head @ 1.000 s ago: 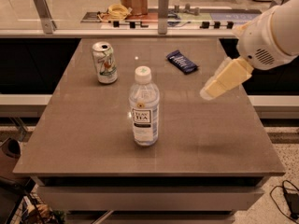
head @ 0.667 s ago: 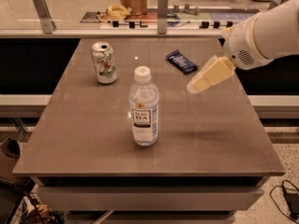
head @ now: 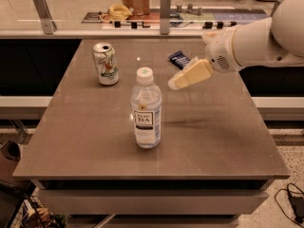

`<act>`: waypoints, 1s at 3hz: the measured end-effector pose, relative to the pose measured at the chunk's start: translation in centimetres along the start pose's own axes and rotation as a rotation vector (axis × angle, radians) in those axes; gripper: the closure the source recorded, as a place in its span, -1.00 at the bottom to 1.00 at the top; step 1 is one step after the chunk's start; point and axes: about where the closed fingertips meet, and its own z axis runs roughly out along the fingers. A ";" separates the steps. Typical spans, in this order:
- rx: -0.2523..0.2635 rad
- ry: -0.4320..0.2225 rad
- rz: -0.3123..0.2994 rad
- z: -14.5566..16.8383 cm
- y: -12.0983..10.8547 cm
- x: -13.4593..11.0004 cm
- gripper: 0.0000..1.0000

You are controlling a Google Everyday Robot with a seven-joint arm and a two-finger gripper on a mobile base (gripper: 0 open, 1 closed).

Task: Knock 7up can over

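The 7up can stands upright at the far left of the brown table, white and green with a silver top. My gripper hangs above the table's middle right, its pale fingers pointing left toward the can and well apart from it. It holds nothing. The white arm comes in from the right edge.
A clear tea bottle with a white cap stands in the table's middle, in front of and right of the can. A dark blue snack wrapper lies at the far side, partly behind the gripper. A counter with clutter runs behind the table.
The gripper has moved left across the table, from the right edge toward the middle, closer to the can. Can, bottle and wrapper have not moved.
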 end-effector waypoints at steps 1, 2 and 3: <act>-0.056 -0.110 0.017 2.2 1.2 -1.8 -1.00; -0.055 -0.109 0.017 2.2 1.2 -1.7 -1.00; -0.066 -0.130 0.021 3.2 0.8 -2.5 -1.00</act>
